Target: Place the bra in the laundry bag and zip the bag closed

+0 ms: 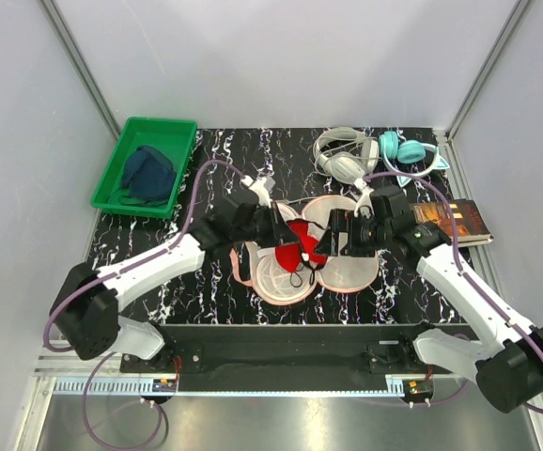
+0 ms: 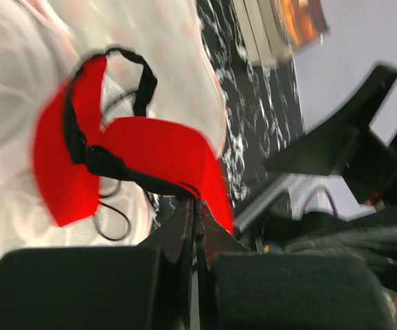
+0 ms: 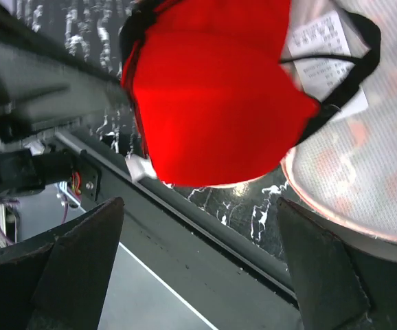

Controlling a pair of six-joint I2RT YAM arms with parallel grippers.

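The red bra (image 1: 299,242) with dark straps hangs over the middle of the open laundry bag (image 1: 279,282), whose white mesh inside faces up. My left gripper (image 1: 279,233) is at the bra's left side. In the left wrist view it (image 2: 197,206) is shut on the edge of the bra (image 2: 150,155), with the bag's mesh (image 2: 13,103) behind. My right gripper (image 1: 331,237) is just right of the bra. In the right wrist view it (image 3: 198,261) is wide open and empty, the bra (image 3: 212,89) in front of its fingers and the bag (image 3: 370,158) to the right.
A green tray (image 1: 121,150) at the back left holds a dark blue garment (image 1: 148,172). White headphones (image 1: 339,155) and teal headphones (image 1: 405,150) lie at the back right. A book (image 1: 455,218) lies at the right edge.
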